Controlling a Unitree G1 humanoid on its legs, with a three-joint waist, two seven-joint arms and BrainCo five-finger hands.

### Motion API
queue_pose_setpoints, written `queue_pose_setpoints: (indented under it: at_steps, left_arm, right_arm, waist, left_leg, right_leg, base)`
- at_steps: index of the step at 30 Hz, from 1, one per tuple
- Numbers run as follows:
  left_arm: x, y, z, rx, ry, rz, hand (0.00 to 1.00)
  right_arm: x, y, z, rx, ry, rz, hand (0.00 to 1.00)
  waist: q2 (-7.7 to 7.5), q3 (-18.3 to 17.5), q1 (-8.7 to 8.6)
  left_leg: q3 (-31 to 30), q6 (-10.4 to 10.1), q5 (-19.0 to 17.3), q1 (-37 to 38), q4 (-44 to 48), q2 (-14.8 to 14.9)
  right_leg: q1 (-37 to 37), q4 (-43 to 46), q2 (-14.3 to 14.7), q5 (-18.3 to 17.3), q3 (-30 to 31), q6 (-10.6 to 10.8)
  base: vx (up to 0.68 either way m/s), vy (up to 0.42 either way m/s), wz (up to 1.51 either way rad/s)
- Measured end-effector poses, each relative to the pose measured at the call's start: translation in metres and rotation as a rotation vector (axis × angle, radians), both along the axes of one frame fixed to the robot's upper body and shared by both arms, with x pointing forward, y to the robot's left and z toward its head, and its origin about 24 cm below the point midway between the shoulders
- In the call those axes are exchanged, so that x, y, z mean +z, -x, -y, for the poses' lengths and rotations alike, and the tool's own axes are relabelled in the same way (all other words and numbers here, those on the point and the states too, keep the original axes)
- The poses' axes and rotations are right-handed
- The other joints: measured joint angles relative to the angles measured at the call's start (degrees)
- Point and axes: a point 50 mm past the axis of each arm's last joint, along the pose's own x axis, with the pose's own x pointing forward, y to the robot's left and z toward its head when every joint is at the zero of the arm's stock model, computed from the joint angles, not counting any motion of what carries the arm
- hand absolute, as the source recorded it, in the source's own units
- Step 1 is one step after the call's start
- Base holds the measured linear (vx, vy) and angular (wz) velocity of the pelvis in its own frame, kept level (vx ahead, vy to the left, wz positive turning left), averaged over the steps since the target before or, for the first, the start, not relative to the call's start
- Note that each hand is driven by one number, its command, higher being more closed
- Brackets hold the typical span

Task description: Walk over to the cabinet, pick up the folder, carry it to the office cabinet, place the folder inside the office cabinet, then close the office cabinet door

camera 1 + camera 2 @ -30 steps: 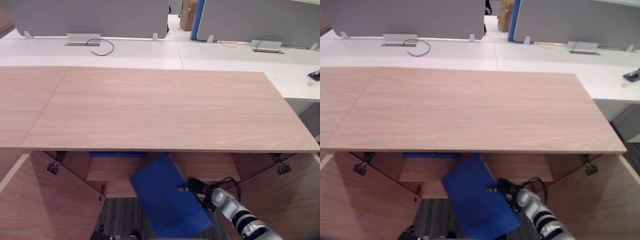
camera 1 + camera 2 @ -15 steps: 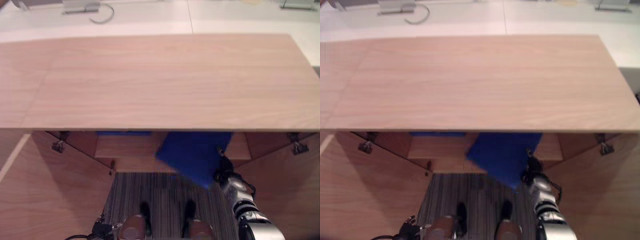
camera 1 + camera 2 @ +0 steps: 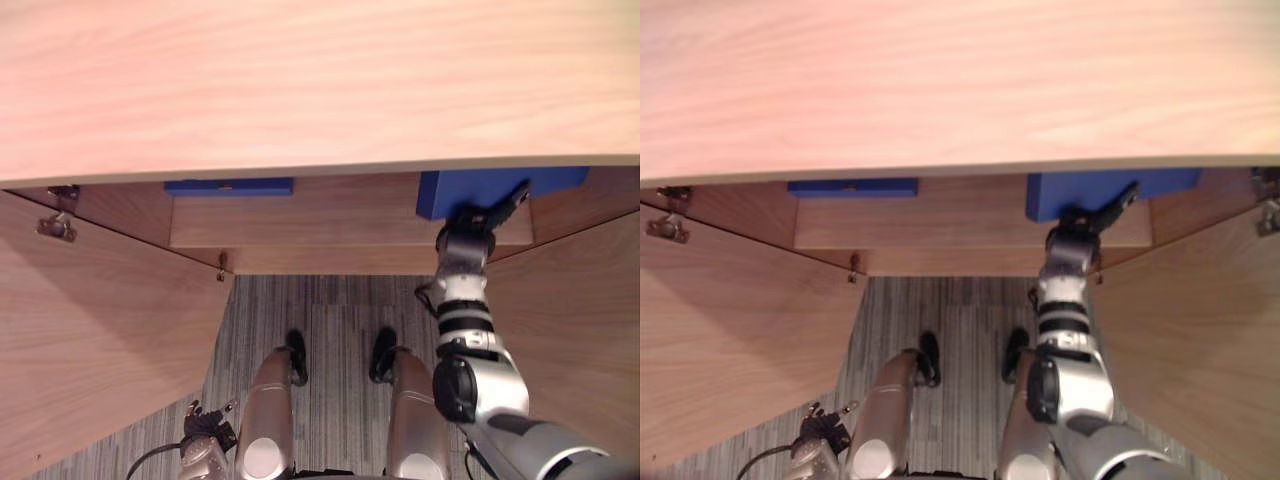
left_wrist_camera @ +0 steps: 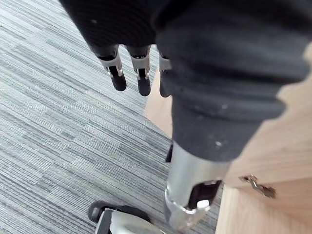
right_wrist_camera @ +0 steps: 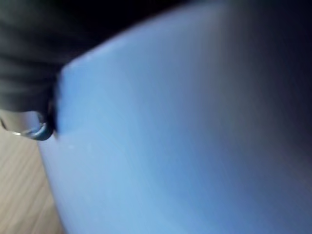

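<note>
The blue folder (image 3: 452, 192) lies on the right of the shelf (image 3: 330, 218) inside the open office cabinet, its far part hidden under the wooden top (image 3: 320, 80). My right hand (image 3: 468, 224) reaches up to the folder's near edge, thumb laid over its face, shut on it. Seen from the right wrist, the folder's blue cover (image 5: 185, 136) sits close against the hand. My left hand (image 4: 129, 73) hangs low by the left door with straight fingers, holding nothing.
Both cabinet doors stand open: the left door (image 3: 90, 330) and the right door (image 3: 590, 320) flank the opening. A second blue item (image 3: 228, 186) lies on the shelf at the left. Grey striped carpet (image 3: 330, 310) lies below.
The view has tilted down toward the cabinet opening. My right hand has carried the folder from in front of the cabinet up and in, onto the right side of the shelf.
</note>
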Motion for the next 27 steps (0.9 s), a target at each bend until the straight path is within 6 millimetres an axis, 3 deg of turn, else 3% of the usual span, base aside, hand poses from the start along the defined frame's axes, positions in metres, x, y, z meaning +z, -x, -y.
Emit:
queue_pose_setpoints:
  at_steps: [4, 6, 14, 21, 22, 27]
  left_arm:
    - [0.002, -0.007, 0.001, 0.073, 0.012, 0.006, 0.00]
    - [0.008, -0.021, 0.002, 0.083, 0.010, 0.033, 0.00]
    - [0.019, -0.041, 0.004, 0.108, 0.017, 0.100, 0.00]
    - [0.024, -0.049, 0.007, 0.071, 0.010, 0.125, 0.00]
    - [0.025, -0.050, 0.008, 0.062, 0.008, 0.126, 0.00]
    - [0.031, -0.057, 0.009, 0.035, -0.007, 0.152, 0.00]
  right_arm:
    - [0.039, -0.014, -0.005, 0.030, -0.033, 0.037, 1.00]
    - [0.062, -0.021, -0.003, 0.047, -0.049, 0.044, 1.00]
    - [0.081, -0.030, -0.010, 0.103, 0.071, -0.034, 1.00]
    - [0.095, -0.029, 0.008, 0.047, 0.125, -0.046, 1.00]
    - [0.095, -0.029, 0.011, 0.040, 0.125, -0.054, 0.00]
    - [0.093, -0.027, 0.023, 0.015, 0.118, -0.077, 0.00]
  waist:
    - [0.17, 0.4, 0.11]
    - [0.58, 1.2, 0.33]
    - [1.13, 2.4, 0.60]
    - [1.21, 2.5, 0.49]
    - [1.21, 2.5, 0.46]
    - [1.44, 2.5, 0.38]
  left_leg:
    - [-0.8, 0.4, -0.9, -5.8, 4.8, -0.2]
    - [-1.7, 0.3, -1.8, -10.0, 8.7, -0.2]
    - [-2.4, 0.1, -3.4, -16.9, 15.3, -0.5]
    - [-3.3, 0.1, -3.4, -21.0, 18.2, -2.3]
    - [-3.3, 0.1, -3.4, -21.1, 18.3, -2.7]
    - [-3.5, -0.1, -3.1, -22.0, 17.6, -4.4]
  right_leg:
    - [-5.7, 5.6, -1.4, -2.2, 0.1, -0.1]
    - [-9.5, 9.5, -2.1, -3.4, 0.1, -0.2]
    - [-16.8, 17.1, -3.7, -6.1, 1.1, 0.0]
    - [-21.0, 21.8, -6.2, -7.7, 1.5, -0.2]
    - [-21.1, 22.2, -6.7, -7.9, 1.5, -0.1]
    - [-22.3, 23.5, -8.6, -8.5, 1.7, 0.1]
  base:
    - [-0.04, 0.021, 0.16]
    - [-0.05, 0.018, 0.16]
    - [-0.04, 0.027, 0.07]
    - [-0.01, 0.022, 0.18]
    - [0.01, 0.027, 0.17]
    - [0.01, 0.007, 0.19]
